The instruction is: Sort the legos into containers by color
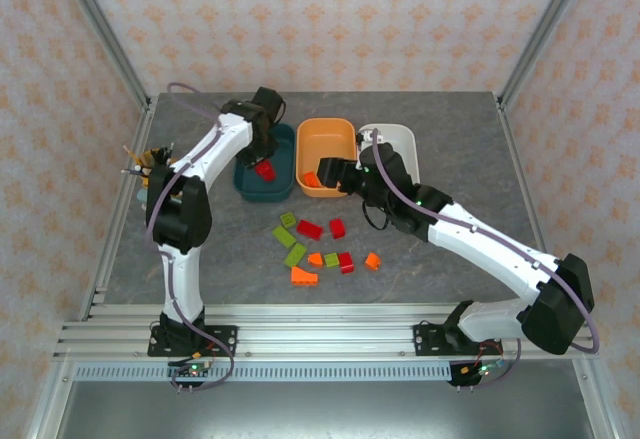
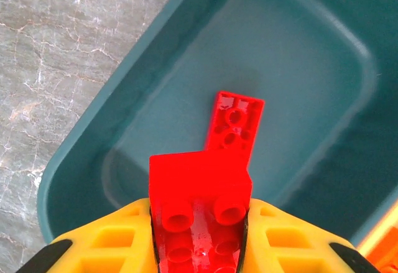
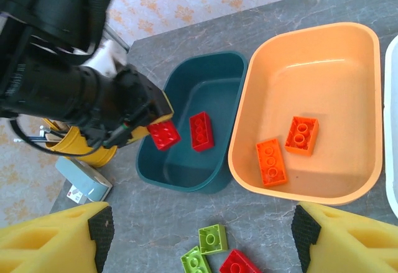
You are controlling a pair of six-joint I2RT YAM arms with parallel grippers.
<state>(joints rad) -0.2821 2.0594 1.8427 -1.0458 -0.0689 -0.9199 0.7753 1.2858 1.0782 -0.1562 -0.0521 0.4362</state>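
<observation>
We had the left gripper (image 2: 199,229) pinching a red brick (image 2: 200,180) over the teal tub (image 2: 298,68), right gripper (image 3: 202,223) spread empty, and we reckoned: drop lower, release beside the lying brick (image 2: 235,124).

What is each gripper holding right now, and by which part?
The left gripper holds a red lego by its near end, pinched on two opposite sides, above the dark teal tub. The right gripper is open and holds nothing.
</observation>
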